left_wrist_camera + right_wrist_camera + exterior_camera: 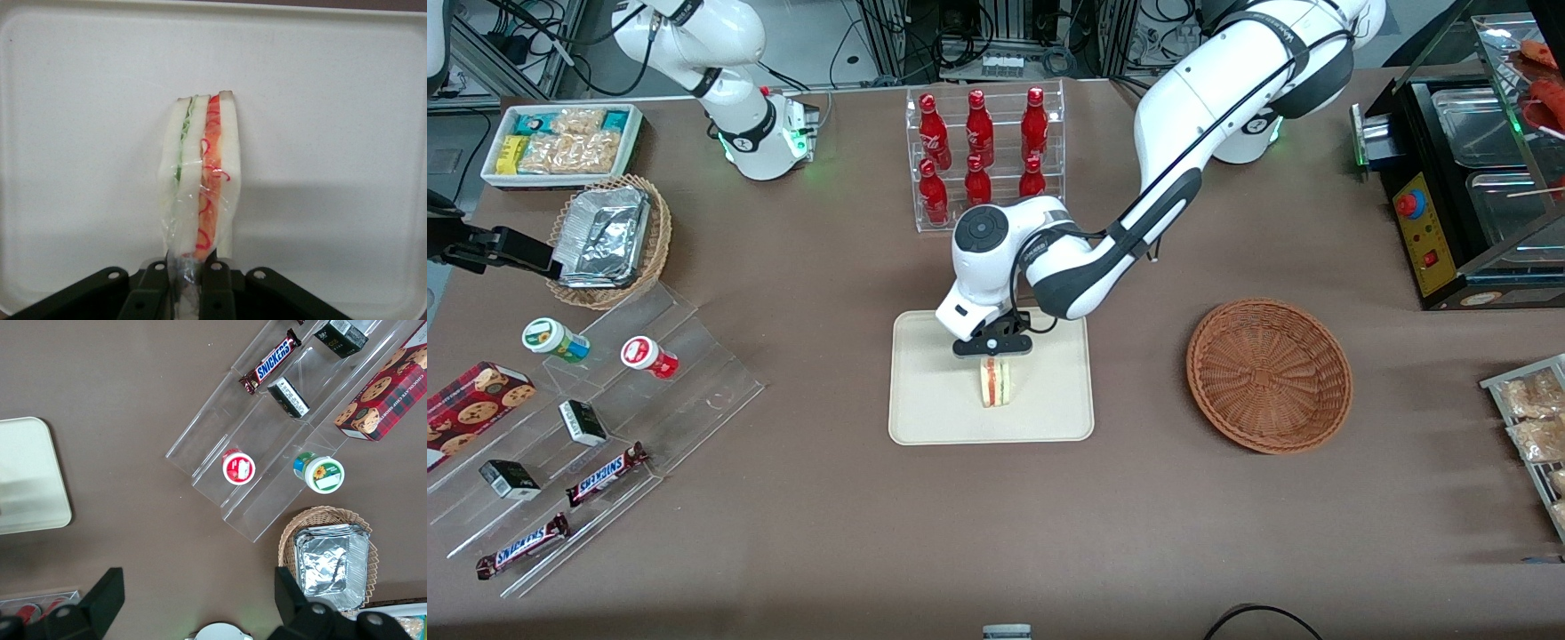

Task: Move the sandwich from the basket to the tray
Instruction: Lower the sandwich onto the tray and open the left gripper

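Black fingers [217, 287] of your gripper [993, 354] pinch the sandwich [995, 381] upright by its wrapped tip, low over the tray [925, 418]; your basket [1269, 374], toward the working arm's end, sits empty.

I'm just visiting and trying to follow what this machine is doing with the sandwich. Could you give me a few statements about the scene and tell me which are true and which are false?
1. The sandwich is over the tray. True.
2. The gripper is open and away from the sandwich. False: it is shut on the sandwich's wrapped end, above the tray.
3. The brown basket has food in it. False: nothing shows inside it.
4. The sandwich lies flat on its bread. False: it stands on edge, its red and green filling facing up.
5. Red bottles stand in a clear rack farther from the front camera than the tray. True.
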`<state>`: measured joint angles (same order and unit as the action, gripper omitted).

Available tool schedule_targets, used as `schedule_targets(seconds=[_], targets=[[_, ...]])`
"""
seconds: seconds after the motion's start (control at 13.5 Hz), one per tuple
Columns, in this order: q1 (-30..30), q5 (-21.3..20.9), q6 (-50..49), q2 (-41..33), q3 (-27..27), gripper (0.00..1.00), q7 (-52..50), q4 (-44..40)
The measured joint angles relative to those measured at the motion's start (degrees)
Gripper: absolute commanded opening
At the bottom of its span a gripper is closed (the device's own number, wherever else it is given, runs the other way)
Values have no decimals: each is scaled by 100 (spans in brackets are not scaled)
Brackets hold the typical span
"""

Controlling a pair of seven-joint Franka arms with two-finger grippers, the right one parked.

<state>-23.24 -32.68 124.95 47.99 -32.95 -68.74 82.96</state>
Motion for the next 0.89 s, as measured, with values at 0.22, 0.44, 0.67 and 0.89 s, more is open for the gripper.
schedule_targets(seconds=[0.22,0.44,0.67,0.89], targets=[[-16,-12,-1,1,5,99,0,-62],[-10,-19,-184,-41,6,99,-6,-228],[81,347,-787,-467,9,99,-54,-415],[349,755,-1628,-1147,25,99,-54,-433]])
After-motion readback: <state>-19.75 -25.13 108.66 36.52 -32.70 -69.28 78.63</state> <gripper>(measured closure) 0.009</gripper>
